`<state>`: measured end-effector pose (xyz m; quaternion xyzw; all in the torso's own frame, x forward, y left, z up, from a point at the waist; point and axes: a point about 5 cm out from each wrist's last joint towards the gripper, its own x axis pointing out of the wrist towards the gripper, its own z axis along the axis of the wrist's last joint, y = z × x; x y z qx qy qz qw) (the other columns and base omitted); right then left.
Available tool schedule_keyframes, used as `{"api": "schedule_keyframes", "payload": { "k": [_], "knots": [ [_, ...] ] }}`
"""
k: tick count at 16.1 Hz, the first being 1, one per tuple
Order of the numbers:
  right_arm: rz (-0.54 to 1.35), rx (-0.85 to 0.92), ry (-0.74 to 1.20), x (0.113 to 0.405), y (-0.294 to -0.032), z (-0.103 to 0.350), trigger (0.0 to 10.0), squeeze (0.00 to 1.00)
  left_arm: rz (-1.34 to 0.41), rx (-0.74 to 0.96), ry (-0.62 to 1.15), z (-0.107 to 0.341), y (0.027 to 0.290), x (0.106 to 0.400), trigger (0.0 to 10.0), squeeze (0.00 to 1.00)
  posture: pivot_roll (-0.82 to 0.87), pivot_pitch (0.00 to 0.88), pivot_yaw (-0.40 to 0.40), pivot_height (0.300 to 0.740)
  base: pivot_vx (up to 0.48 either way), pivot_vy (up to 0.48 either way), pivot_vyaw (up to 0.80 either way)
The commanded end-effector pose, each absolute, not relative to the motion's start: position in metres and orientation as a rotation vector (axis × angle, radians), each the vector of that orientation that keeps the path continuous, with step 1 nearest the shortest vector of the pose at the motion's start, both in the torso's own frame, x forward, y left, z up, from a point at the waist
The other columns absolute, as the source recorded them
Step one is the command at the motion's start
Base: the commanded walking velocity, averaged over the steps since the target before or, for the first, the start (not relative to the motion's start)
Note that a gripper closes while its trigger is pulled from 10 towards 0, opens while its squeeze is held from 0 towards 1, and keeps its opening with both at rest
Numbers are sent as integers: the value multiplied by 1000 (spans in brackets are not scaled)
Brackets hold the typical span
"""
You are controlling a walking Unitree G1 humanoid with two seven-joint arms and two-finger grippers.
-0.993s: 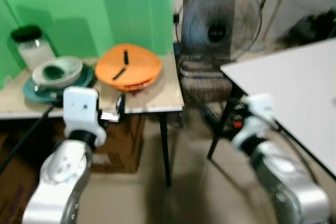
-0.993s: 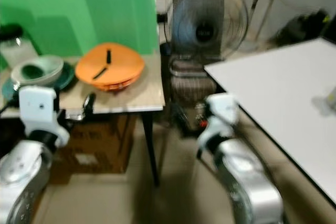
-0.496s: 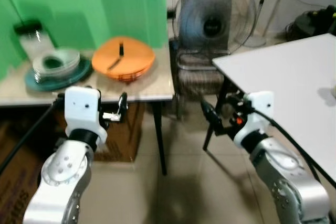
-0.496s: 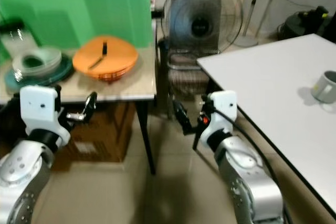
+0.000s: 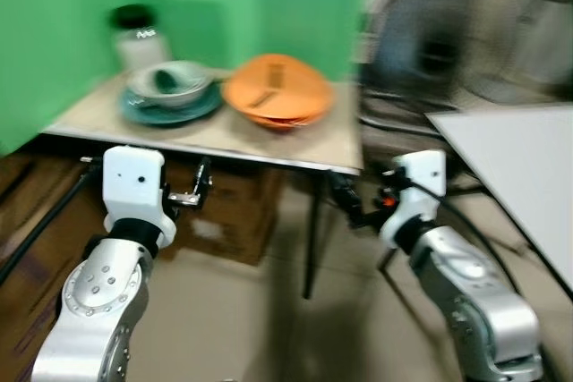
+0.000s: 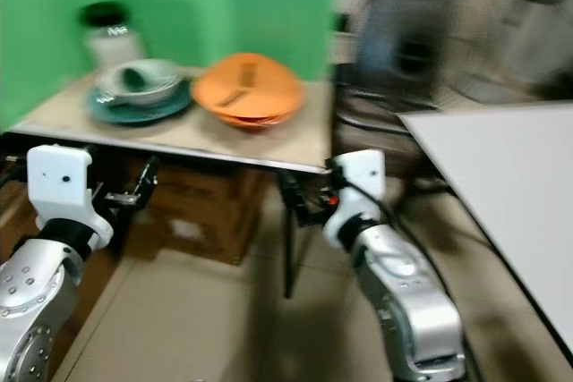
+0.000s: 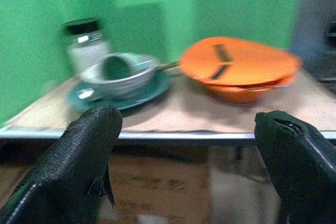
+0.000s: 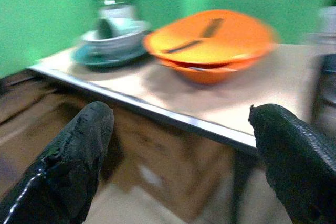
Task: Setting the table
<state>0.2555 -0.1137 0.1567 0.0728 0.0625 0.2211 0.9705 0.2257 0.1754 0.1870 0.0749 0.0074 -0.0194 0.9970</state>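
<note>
Both the left gripper [image 7: 184, 145] and right gripper [image 8: 178, 145] are held spread and empty. Stacked orange plastic plates [image 5: 276, 103] and green ceramic bowls [image 5: 170, 89] sit untouched on the beige side table [image 5: 224, 131]; nothing is judged set yet.

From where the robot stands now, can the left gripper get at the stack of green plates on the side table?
Probably not yet. The left gripper hangs open above the table's height, in front of its edge, short of the stack of green plates. Nothing blocks the way; the arm would need to reach forward.
</note>
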Motion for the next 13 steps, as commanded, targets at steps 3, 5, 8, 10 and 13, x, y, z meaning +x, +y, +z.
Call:
{"api": "schedule_keyframes", "payload": {
  "k": [3,5,8,10,13],
  "knots": [
    [411,158,98,262,-117,160,10000,1000,-49,156,11,190,175,227,10000,0,7,0,17,740,292,0,0],
    [401,158,90,265,-119,161,10000,1000,-54,156,9,190,175,228,10000,0,2,0,19,740,291,0,0],
    [382,162,76,267,-121,162,10000,1000,-65,154,4,191,174,231,10000,0,-5,0,27,740,294,0,0],
    [380,162,72,268,-121,162,10000,1000,-73,154,3,191,174,232,10000,0,-7,0,29,740,296,0,0],
    [376,165,61,270,-120,164,10000,1000,-108,151,-3,192,172,235,10000,0,-14,0,34,740,295,0,0]
  ]
}}
